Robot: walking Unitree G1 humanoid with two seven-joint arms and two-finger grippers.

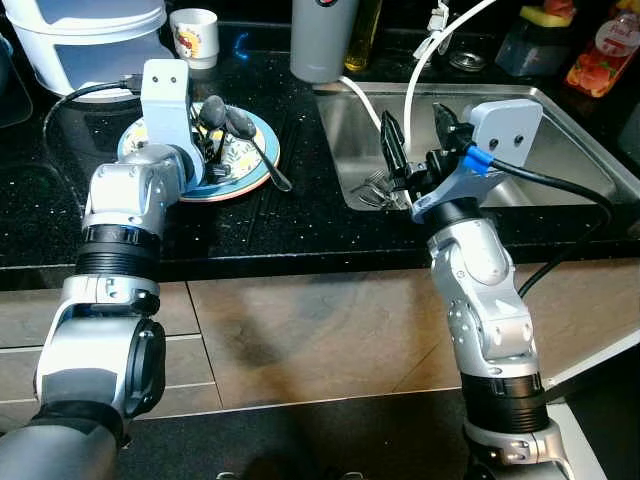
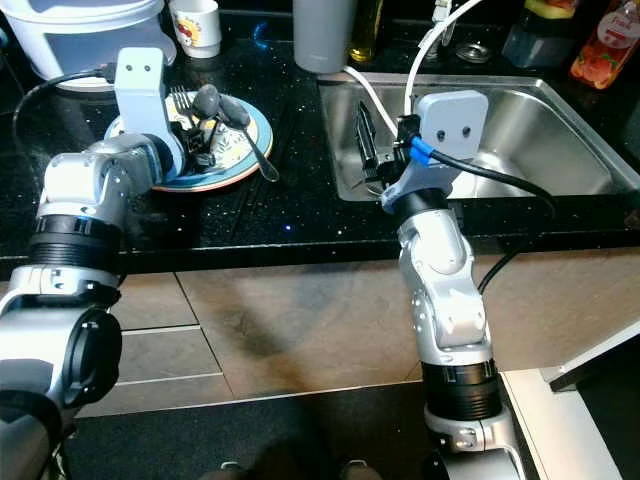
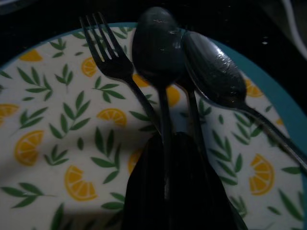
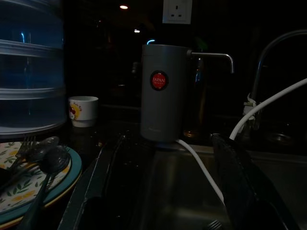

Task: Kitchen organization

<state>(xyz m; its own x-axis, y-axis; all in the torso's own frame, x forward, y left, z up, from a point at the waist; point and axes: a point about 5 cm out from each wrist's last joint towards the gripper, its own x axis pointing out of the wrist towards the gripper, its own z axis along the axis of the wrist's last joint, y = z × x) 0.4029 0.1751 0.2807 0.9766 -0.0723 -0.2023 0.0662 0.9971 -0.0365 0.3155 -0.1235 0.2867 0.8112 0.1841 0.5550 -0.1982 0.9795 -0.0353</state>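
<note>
Behind the plate (image 1: 255,165), a cup (image 1: 194,36).

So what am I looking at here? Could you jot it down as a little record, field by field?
place: black kitchen counter beside a steel sink
plate: lemon-patterned plate with a blue rim, on the counter
cutlery on plate: two forks and two spoons
left gripper: over the plate, fingers shut on one spoon's handle
right gripper: open, at the sink's near left corner, holding nothing
in the sink: a fork below the right gripper
behind: grey canister, small cup, white hose
</note>
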